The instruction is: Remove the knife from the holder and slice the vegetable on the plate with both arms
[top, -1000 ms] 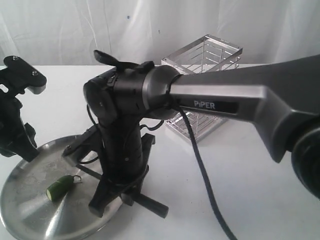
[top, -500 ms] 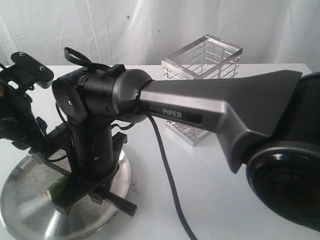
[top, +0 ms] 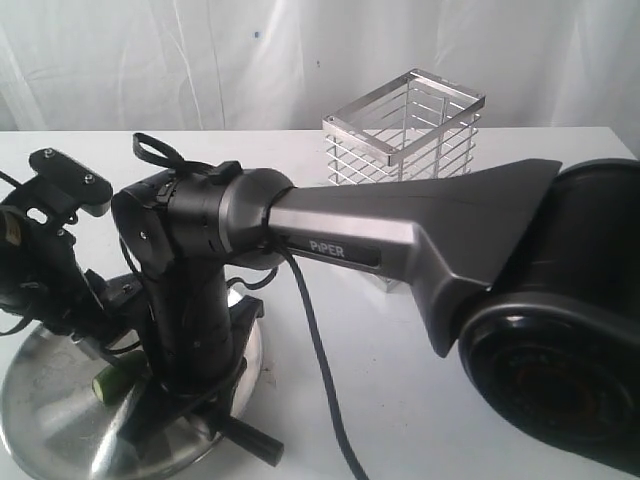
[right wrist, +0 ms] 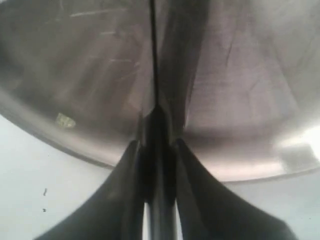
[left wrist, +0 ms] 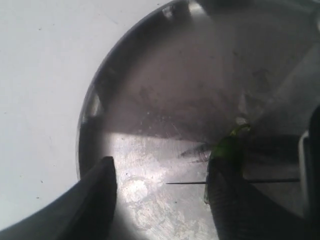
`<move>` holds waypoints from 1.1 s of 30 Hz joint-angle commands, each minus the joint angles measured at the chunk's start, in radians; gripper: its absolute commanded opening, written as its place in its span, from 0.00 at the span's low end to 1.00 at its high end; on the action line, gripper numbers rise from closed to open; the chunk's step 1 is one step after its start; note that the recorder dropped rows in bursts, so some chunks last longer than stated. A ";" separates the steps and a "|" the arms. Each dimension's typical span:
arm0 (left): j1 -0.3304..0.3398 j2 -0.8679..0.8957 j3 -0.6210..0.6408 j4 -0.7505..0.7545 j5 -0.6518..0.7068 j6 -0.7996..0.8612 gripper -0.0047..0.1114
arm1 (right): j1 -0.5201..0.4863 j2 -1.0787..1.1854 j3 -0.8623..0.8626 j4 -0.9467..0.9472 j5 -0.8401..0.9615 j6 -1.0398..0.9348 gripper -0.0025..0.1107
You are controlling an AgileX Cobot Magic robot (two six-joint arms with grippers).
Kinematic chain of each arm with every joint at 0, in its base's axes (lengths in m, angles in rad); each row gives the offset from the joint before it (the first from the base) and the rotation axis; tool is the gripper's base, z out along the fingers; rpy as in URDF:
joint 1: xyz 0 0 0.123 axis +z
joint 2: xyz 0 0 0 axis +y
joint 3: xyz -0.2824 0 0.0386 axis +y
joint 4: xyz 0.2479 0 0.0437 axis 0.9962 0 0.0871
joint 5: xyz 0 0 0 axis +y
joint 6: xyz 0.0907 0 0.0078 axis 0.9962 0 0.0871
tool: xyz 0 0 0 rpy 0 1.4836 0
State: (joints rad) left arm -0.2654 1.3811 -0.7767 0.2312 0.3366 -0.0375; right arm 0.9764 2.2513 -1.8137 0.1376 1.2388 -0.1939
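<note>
Now the right end effector (right wrist: 157,147), clamped on the knife (right wrist: 159,122), has swung left over the plate (top: 45,415) at lower left, while the left end effector (left wrist: 162,192), wide open and empty, sits beside the vegetable (top: 112,380), so slicing seems close.

The round shiny steel plate (top: 40,420) is silver with faint scratched patterns, and the small finger-shaped vegetable (top: 110,383) on it is dark green. Toward two o'clock from it, the tall wire holder (top: 405,135) is silver, and the long arm link (top: 420,235) is grey, lettered white.
</note>
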 commanded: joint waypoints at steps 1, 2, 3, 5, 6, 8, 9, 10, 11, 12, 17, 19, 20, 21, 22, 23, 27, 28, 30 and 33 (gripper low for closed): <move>0.005 0.009 0.034 0.035 0.061 -0.037 0.34 | -0.001 -0.034 -0.009 0.042 -0.018 -0.001 0.02; 0.005 0.003 0.034 0.044 0.077 -0.037 0.23 | -0.001 -0.034 -0.009 0.042 -0.018 -0.001 0.02; 0.005 -0.004 0.032 0.049 0.092 -0.037 0.10 | -0.001 -0.034 -0.009 0.042 -0.018 -0.001 0.02; 0.005 -0.020 0.030 0.054 0.111 -0.046 0.05 | -0.001 -0.034 -0.009 0.042 -0.018 -0.003 0.02; 0.010 -0.030 0.030 0.059 0.111 -0.069 0.05 | -0.001 -0.034 -0.009 0.042 -0.018 -0.003 0.02; 0.031 -0.045 0.030 0.055 0.109 -0.122 0.05 | -0.001 -0.034 -0.009 0.042 -0.018 -0.007 0.02; 0.045 -0.046 0.030 0.046 0.109 -0.128 0.04 | -0.001 -0.034 -0.009 0.042 -0.018 -0.009 0.02; 0.057 -0.046 0.030 0.031 0.109 -0.128 0.04 | -0.001 -0.034 -0.009 0.042 -0.018 -0.011 0.02; 0.072 -0.043 0.030 -0.002 0.109 -0.121 0.04 | -0.001 -0.034 -0.009 0.042 -0.018 -0.011 0.02; 0.087 -0.041 0.030 -0.042 0.116 -0.105 0.04 | -0.001 -0.034 -0.009 0.042 -0.018 -0.011 0.02; 0.156 -0.027 0.030 -0.325 0.142 0.136 0.04 | -0.001 -0.035 -0.009 0.042 -0.018 -0.013 0.02; 0.191 -0.027 0.027 -0.439 0.152 0.235 0.04 | -0.001 -0.035 -0.009 0.042 -0.018 -0.013 0.02; 0.207 -0.025 0.021 -0.480 0.161 0.269 0.04 | -0.001 -0.035 -0.009 0.042 -0.018 -0.013 0.02; 0.226 -0.020 0.015 -0.525 0.175 0.305 0.04 | -0.001 -0.035 -0.009 0.042 -0.018 -0.013 0.02; 0.245 -0.014 0.007 -0.568 0.187 0.340 0.04 | -0.001 -0.035 -0.009 0.042 -0.018 -0.013 0.02; 0.262 -0.008 0.005 -0.599 0.190 0.362 0.04 | -0.001 -0.035 -0.009 0.042 -0.018 -0.013 0.02; 0.307 0.029 -0.010 -0.756 0.218 0.489 0.04 | -0.001 -0.035 -0.009 0.042 -0.018 -0.015 0.02; 0.313 0.039 -0.010 -0.783 0.227 0.523 0.04 | -0.001 -0.035 -0.009 0.042 -0.018 -0.017 0.02; 0.313 0.053 -0.010 -0.795 0.224 0.543 0.04 | -0.001 -0.035 -0.009 0.042 -0.018 -0.020 0.02; 0.313 0.056 -0.010 -0.795 0.195 0.543 0.04 | -0.001 -0.035 -0.009 0.042 -0.018 -0.020 0.02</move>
State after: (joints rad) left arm 0.0448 1.4327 -0.7841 -0.5376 0.5363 0.4859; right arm 0.9808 2.2322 -1.8159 0.1766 1.2193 -0.2045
